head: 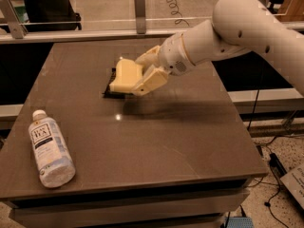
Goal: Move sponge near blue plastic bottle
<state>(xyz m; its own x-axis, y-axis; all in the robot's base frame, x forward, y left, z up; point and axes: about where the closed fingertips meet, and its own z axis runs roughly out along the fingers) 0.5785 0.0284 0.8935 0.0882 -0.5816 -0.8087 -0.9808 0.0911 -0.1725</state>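
Observation:
The pale yellow sponge point(126, 75) is held in the air above the table's back middle, clamped between the fingers of my gripper point(137, 76). The white arm reaches in from the upper right. The blue plastic bottle point(49, 147), clear with a white cap and a pale label marked "TEA", lies on its side at the front left of the table. The sponge is well apart from the bottle, up and to its right.
A black snack bar wrapper point(112, 90) lies on the table point(180, 137) right under the sponge, mostly hidden by it. A railing with posts point(139, 4) runs behind the table. Cables and a box lie on the floor at the right.

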